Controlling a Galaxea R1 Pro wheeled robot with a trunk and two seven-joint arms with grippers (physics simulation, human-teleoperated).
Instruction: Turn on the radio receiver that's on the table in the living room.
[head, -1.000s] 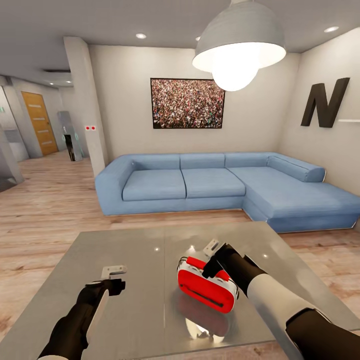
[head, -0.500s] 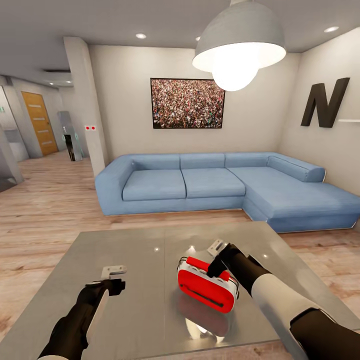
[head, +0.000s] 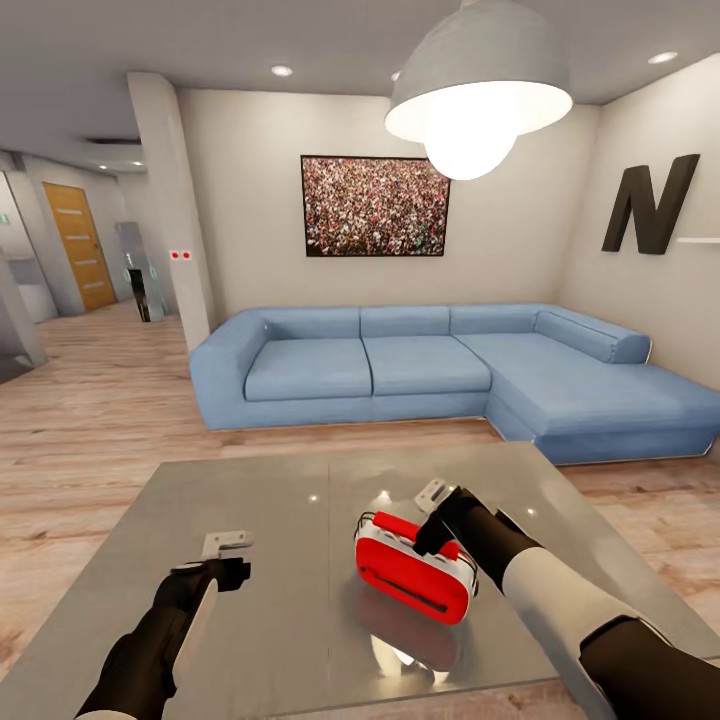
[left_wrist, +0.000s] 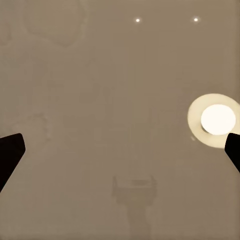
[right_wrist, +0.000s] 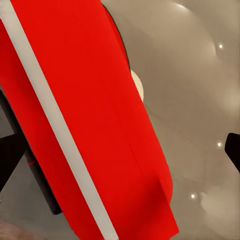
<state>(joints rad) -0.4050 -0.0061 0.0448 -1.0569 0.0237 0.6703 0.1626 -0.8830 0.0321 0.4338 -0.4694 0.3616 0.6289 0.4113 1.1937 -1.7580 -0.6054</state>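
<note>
The red radio receiver (head: 415, 585) with white trim lies on the glossy grey table (head: 270, 490), right of its middle, dark slot facing me. My right gripper (head: 432, 520) hangs just over the radio's top rear edge, by the handle. In the right wrist view the red body (right_wrist: 85, 125) fills the space between the spread fingertips, so this gripper is open; I cannot tell if it touches. My left gripper (head: 228, 550) hovers over the bare tabletop to the radio's left. It is open too, with only the reflecting surface (left_wrist: 100, 100) between its fingers.
This is the living room: a blue L-shaped sofa (head: 430, 370) stands behind the table, with wood floor (head: 90, 420) between them. A white pendant lamp (head: 480, 95) hangs above, and a crowd picture (head: 375, 207) and a black "N" (head: 650, 205) are on the walls.
My right gripper has shifted slightly to the right and back over the radio's top. The left arm and the radio have stayed put.
</note>
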